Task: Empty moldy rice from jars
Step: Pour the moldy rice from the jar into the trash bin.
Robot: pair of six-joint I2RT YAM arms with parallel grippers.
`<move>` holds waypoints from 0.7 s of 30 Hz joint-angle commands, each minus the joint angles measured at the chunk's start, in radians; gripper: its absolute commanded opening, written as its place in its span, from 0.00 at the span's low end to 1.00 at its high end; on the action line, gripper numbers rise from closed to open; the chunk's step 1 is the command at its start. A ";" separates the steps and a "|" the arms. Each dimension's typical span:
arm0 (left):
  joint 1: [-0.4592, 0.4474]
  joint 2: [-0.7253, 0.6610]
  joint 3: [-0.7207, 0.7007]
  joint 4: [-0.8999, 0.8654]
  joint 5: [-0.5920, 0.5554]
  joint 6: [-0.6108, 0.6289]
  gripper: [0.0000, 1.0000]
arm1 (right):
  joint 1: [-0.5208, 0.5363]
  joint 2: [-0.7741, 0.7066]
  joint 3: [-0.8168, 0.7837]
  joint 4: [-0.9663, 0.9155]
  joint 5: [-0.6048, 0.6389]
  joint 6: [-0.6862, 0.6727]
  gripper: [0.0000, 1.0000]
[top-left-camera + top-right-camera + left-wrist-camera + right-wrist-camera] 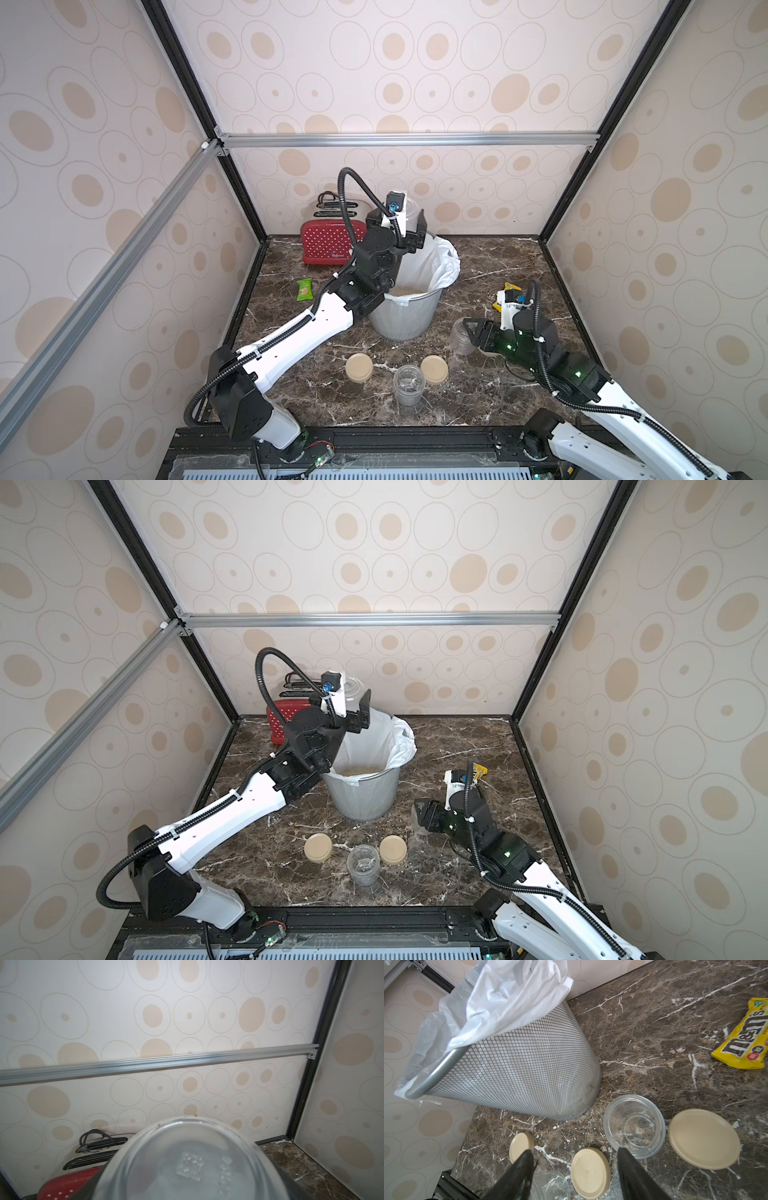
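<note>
Jar [187, 1163] sits upended in my left gripper [401, 224], clamped above the bin [399, 320] so the moldy rice [405, 291] lands inside. My right gripper [574, 1152] gapes, holding nothing, near another empty jar [634, 1126].

Clock centred on bin [401, 318], 12 = back wall. Bin stands mid-table [498, 257], rice [405, 291] inside it. Raised jar [412, 210] is above bin's rim at 11. Toaster [328, 245] at 10, against back wall. Snack packet [304, 289] at 9, apart from bin. Candy bag [745, 1036] at 3, well apart. Right jar [461, 336] at 4, near bin's foot, third lid [704, 1138] just beside it. Front jar [409, 384] at 6, toward table's front edge, between left lid [359, 368] at 7 and right lid [434, 370] at 5. Right lid is just beside front jar, left lid a little apart.
</note>
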 commanded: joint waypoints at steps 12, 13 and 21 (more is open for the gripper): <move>0.066 -0.072 0.015 0.001 0.088 -0.258 0.45 | 0.007 0.008 0.012 -0.003 0.015 -0.005 0.66; 0.094 -0.080 -0.003 0.014 0.114 -0.318 0.44 | 0.007 0.008 0.013 0.000 0.011 -0.004 0.66; 0.054 -0.098 0.017 -0.021 0.083 -0.244 0.45 | 0.007 0.012 -0.005 0.022 -0.003 0.005 0.66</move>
